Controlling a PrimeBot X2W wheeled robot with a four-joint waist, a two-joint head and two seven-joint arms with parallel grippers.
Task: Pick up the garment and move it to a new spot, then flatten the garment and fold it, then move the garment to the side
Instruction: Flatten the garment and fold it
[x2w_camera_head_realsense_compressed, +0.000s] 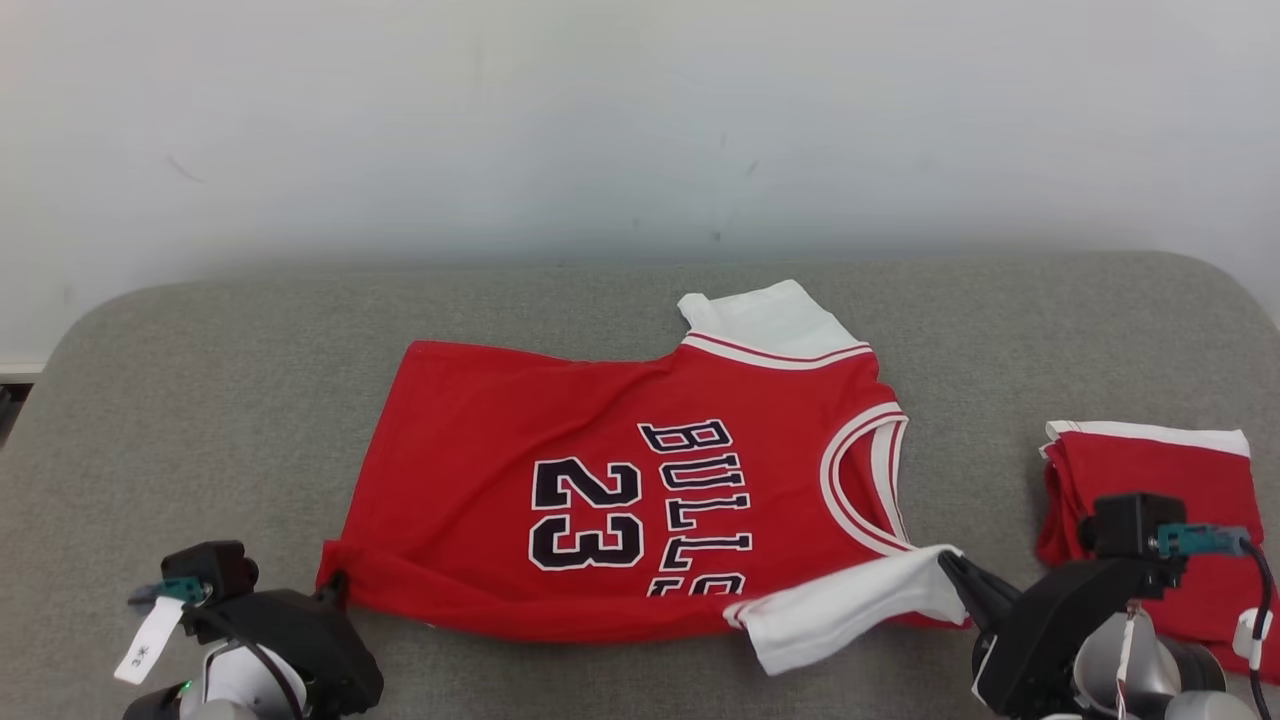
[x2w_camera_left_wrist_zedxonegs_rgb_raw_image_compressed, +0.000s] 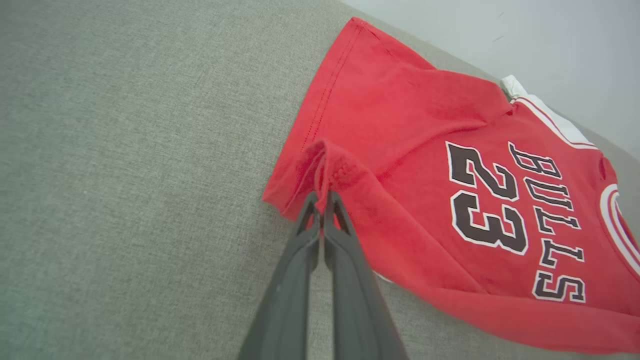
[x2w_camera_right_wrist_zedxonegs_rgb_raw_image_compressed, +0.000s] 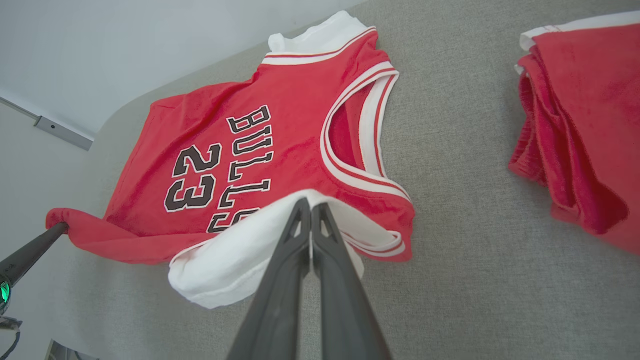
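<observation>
The jersey (x2w_camera_head_realsense_compressed: 620, 500) lies spread on the pad (x2w_camera_head_realsense_compressed: 200, 400) just left of the pile (x2w_camera_head_realsense_compressed: 1150, 470), not touching it. The left gripper (x2w_camera_left_wrist_zedxonegs_rgb_raw_image_compressed: 322, 197) is pressed together on the red hem corner farthest from the pile. The right gripper (x2w_camera_right_wrist_zedxonegs_rgb_raw_image_compressed: 310, 202) pinches the white sleeve (x2w_camera_head_realsense_compressed: 850, 605) nearest the pile. Both held points are raised a little, so this looks like the fold step, with the near long edge ready to go over.

The next move likely calls for both arms to carry that edge away from the robot together, keeping it taut and laying it along the middle of the jersey.

There is bare pad beyond the jersey before the wall (x2w_camera_head_realsense_compressed: 600, 120). Room is widest on the side away from the pile, and only a narrow strip separates jersey and pile.
</observation>
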